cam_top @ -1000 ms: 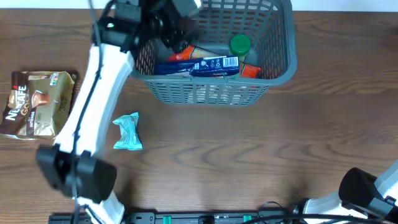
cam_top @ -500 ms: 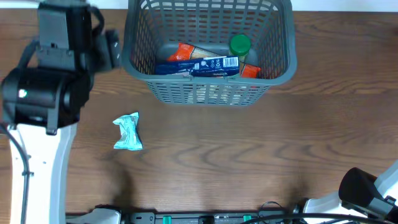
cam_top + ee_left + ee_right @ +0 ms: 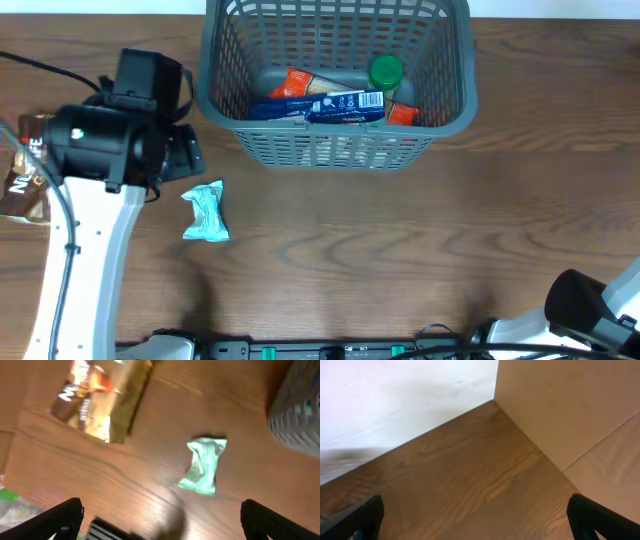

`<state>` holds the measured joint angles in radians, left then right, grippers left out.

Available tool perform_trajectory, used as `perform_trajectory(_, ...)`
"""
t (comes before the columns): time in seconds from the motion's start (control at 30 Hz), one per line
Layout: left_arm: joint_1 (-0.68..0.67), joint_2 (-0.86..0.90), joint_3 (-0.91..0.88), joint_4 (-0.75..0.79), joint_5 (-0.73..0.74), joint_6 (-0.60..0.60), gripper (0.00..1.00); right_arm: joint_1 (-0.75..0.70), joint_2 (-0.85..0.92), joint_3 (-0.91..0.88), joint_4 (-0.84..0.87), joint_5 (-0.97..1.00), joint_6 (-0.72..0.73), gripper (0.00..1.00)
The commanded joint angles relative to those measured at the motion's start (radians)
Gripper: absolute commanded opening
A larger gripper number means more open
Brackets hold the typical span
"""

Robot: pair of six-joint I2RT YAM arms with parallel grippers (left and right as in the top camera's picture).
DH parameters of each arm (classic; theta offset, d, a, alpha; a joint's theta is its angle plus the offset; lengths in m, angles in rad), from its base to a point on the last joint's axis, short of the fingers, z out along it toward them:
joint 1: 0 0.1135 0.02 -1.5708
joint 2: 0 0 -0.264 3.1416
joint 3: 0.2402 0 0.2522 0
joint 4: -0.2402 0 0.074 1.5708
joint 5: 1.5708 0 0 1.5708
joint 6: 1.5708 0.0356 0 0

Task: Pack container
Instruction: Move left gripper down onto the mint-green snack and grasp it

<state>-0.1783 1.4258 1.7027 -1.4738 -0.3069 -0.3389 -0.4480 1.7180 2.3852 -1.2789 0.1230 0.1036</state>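
Left pincer (image 3: pixel 160 522), spread wide and empty, hangs over the table (image 3: pixel 400 250) just left of the container (image 3: pixel 330 150).

**Left arm leaves the container and moves over the coffee packet**

1 second ago the left arm (image 3: pixel 100 210) stretched across the table (image 3: pixel 400 250). The left end effector (image 3: pixel 167 519) was then over the left rim of the container (image 3: pixel 455 110) and masked that side of its inside. 0.5 seconds ago the arm had pulled clear and stood to the left of the container, over the far-left part of the table. It has now shifted nearer and slightly right. The container's left inner side is uncovered. The coffee packet (image 3: pixel 18 172) was in full view 1 second ago and hidden 0.5 seconds ago. It now shows only as a strip at the left edge, beneath the arm.
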Motion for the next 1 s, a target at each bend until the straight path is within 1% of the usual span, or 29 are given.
perform_trajectory(0.0,0.002,-0.001,-0.074,0.040,0.092,0.076,0.98,-0.003,0.006,-0.004,-0.001,-0.004,0.016,0.99)
perform_trajectory(0.17,0.003,-0.032,-0.215,0.151,0.190,0.097,0.99,-0.003,0.006,-0.004,-0.001,-0.004,0.015,0.99)
perform_trajectory(0.27,0.003,-0.056,-0.291,0.188,0.203,0.053,0.99,-0.003,0.006,-0.004,-0.001,-0.004,0.016,0.99)
perform_trajectory(0.37,0.003,-0.081,-0.370,0.221,0.230,0.046,0.98,-0.003,0.006,-0.004,-0.001,-0.004,0.016,0.99)
perform_trajectory(0.73,0.005,-0.139,-0.623,0.374,0.278,0.027,0.98,-0.003,0.006,-0.004,-0.001,-0.004,0.016,0.99)
perform_trajectory(0.97,0.011,-0.139,-0.768,0.524,0.278,0.032,0.98,-0.003,0.006,-0.004,-0.001,-0.004,0.016,0.99)
